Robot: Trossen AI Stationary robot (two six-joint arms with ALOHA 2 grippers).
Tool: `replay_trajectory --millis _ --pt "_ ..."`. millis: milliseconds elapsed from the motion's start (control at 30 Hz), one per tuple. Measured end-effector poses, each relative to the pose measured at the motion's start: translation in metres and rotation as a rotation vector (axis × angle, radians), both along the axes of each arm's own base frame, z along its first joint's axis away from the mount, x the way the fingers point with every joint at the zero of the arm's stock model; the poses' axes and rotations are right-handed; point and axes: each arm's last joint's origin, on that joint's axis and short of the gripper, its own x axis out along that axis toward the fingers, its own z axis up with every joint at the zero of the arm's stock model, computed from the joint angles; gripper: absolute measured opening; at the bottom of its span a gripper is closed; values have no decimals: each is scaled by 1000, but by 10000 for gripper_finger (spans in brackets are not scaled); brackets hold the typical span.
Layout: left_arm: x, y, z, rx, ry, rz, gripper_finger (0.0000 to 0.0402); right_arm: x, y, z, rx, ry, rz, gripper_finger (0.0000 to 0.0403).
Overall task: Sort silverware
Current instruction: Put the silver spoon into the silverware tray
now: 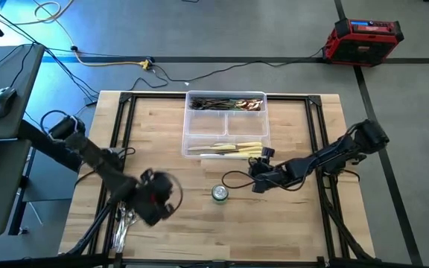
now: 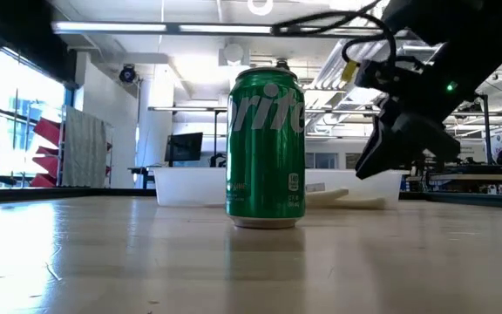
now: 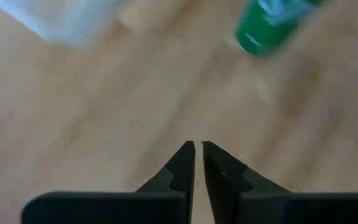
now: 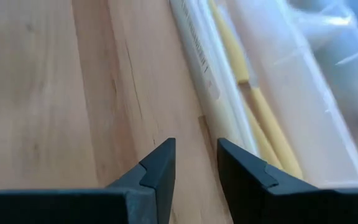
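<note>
The wooden desk is carrying a clear divided tray at its far middle, with dark silverware lying in the far compartment and cream-handled knives lying along the near one. A green can is standing just in front. The right gripper is hovering beside the tray's near corner, fingers apart and holding nothing. The left gripper is moving above the table at the near left, fingers pressed together, empty.

I'm seeing two dark, jointed arms with black cables looped along them; the left gripper and right gripper each end in matte black wedge-shaped fingers.
</note>
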Motion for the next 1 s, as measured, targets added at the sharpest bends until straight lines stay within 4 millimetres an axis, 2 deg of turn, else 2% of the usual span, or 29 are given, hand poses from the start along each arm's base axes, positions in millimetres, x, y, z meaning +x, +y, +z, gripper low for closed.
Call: replay_trajectory --millis 133,267,367,500,567,700,800,1000 --pt "-15 -39 -18 -168 87 91 3 -3 6 8 -25 -48 1 103" --pt "-26 -75 -40 -309 290 228 0 -5 10 12 -38 -71 7 103" --pt "-29 -97 -49 -344 420 329 0 -6 12 13 -39 -77 14 103" --pt "-31 -117 -50 -335 502 369 0 -6 11 13 -42 -76 17 103" --pt "-36 -120 -45 -305 533 391 0 -6 11 13 -44 -74 18 103" --pt "-62 -111 -38 -126 593 559 0 -6 11 13 -45 -72 21 103" --pt "-76 -109 -35 -71 678 632 0 -6 11 13 -45 -71 22 103" --pt "-80 -106 -56 -49 700 626 0 -6 11 13 -45 -69 25 103"
